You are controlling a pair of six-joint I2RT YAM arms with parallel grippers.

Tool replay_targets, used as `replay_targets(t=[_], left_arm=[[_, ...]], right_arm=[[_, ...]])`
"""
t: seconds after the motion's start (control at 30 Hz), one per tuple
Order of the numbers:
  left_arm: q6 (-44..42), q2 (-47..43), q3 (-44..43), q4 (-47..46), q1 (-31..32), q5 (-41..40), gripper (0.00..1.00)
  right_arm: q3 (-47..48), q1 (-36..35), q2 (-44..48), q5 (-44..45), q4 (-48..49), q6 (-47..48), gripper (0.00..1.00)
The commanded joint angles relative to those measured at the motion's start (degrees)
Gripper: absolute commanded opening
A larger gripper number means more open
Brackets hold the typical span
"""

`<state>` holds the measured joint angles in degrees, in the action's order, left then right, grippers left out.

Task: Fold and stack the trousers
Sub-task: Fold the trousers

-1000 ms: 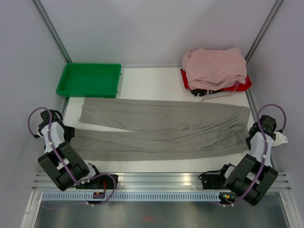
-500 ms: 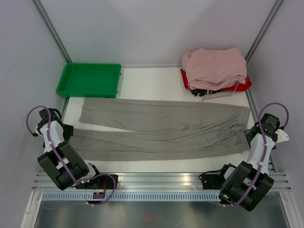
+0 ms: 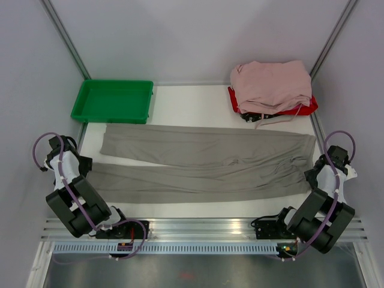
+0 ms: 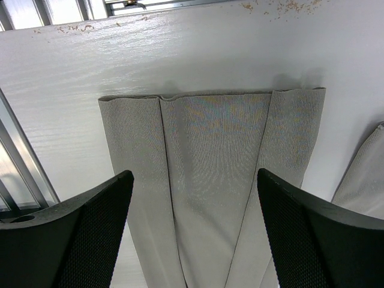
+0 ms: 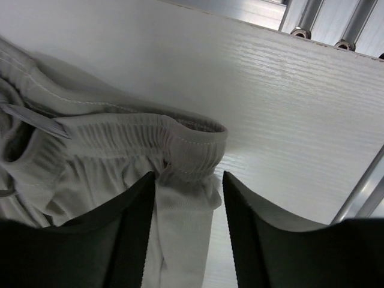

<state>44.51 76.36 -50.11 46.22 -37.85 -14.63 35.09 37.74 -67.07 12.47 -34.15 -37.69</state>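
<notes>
The grey-beige trousers (image 3: 204, 162) lie flat across the table, waistband at the right and leg cuffs at the left. My left gripper (image 3: 81, 168) is open at the cuff of the near leg. In the left wrist view the gripper (image 4: 195, 231) has its jaws wide apart on either side of the flat cuff (image 4: 210, 120). My right gripper (image 3: 313, 175) is open at the near waistband corner. In the right wrist view the gripper (image 5: 187, 231) has its jaws straddling the gathered elastic waistband (image 5: 186, 147), with fabric between them and a gap on each side.
A green tray (image 3: 111, 102) stands at the back left. A pile of pale pink garments (image 3: 271, 84) lies on something red (image 3: 307, 108) at the back right. The white table (image 3: 192, 108) has metal rails along its edges.
My right arm swung out to the right and came back in toward the waistband corner. My left arm stayed almost still. The trousers have not moved.
</notes>
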Motion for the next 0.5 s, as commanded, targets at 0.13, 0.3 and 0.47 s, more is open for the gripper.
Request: replay_targets(t=[0.13, 0.3, 0.47], left_arm=[[1.01, -0.24, -1.66, 0.45, -0.12, -0.57, 0.89], [1.28, -0.33, -1.57, 0.72, -0.12, -0.66, 0.89], [2.16, -0.42, -0.96, 1.07, -0.04, -1.1, 0.9]], right_arm=[[0.32, 0.23, -1.13, 5.11, -3.99, -2.12, 0.3], [2.52, 0.32, -1.84, 6.43, -7.94, -4.41, 0.43], [3.14, 0.41, -5.43, 5.55, -9.36, -6.43, 0.61]])
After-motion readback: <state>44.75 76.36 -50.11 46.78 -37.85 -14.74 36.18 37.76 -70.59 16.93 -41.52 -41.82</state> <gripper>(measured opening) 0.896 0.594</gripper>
